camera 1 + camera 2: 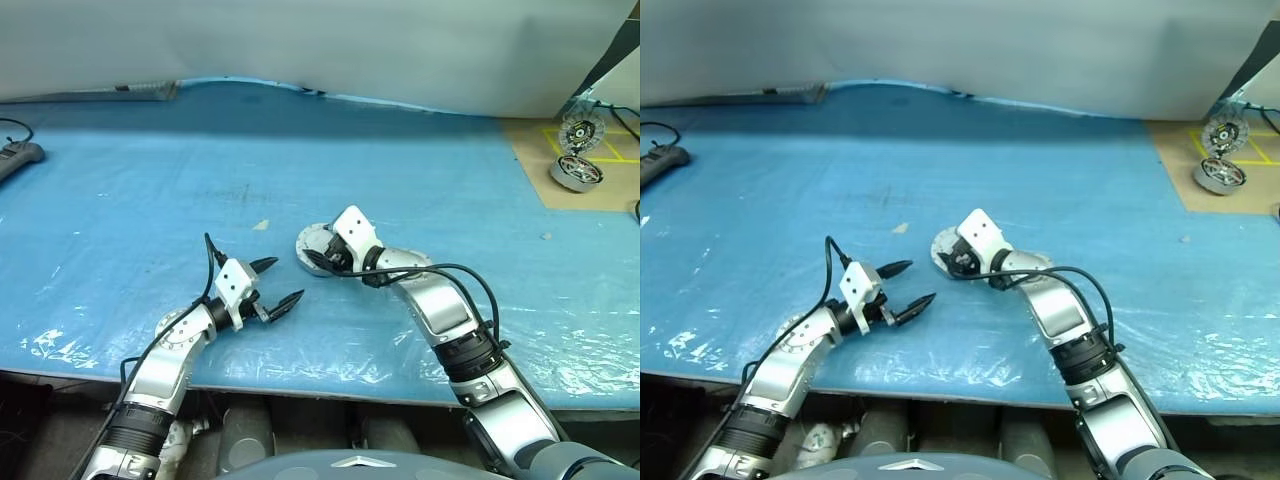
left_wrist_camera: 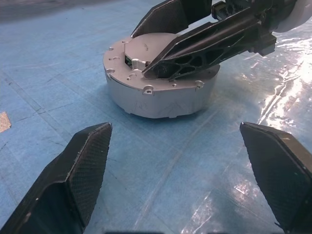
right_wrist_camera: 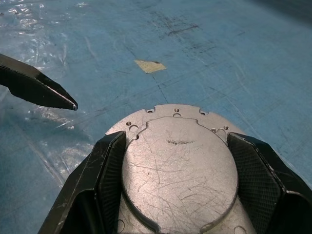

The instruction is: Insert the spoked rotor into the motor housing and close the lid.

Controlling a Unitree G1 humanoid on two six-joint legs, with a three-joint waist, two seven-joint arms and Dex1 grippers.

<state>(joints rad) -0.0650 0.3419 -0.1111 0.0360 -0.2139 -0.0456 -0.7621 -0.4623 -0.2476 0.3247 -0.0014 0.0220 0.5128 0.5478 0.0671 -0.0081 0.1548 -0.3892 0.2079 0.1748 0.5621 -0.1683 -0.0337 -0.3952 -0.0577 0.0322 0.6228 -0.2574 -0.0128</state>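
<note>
1. The motor housing (image 2: 158, 92) is seen standing on the blue-covered desk (image 1: 150, 180), near the middle of it, just ahead of the right arm.
2. The lid (image 3: 178, 165) is seen lying flat on top of the housing, its plain scratched grey face turned up.
3. The right gripper (image 3: 178, 168) is placed over the lid, with one black finger on each side of the disc; the jaws are partly spread, and whether the pads press the lid cannot be told.
4. The left gripper (image 1: 278, 283) is held just beside the housing, level above the desk, its jaws spread wide and nothing held between them.
5. A second metal assembly (image 1: 577, 172) is seen far off on a brown board (image 1: 560, 195).
</note>
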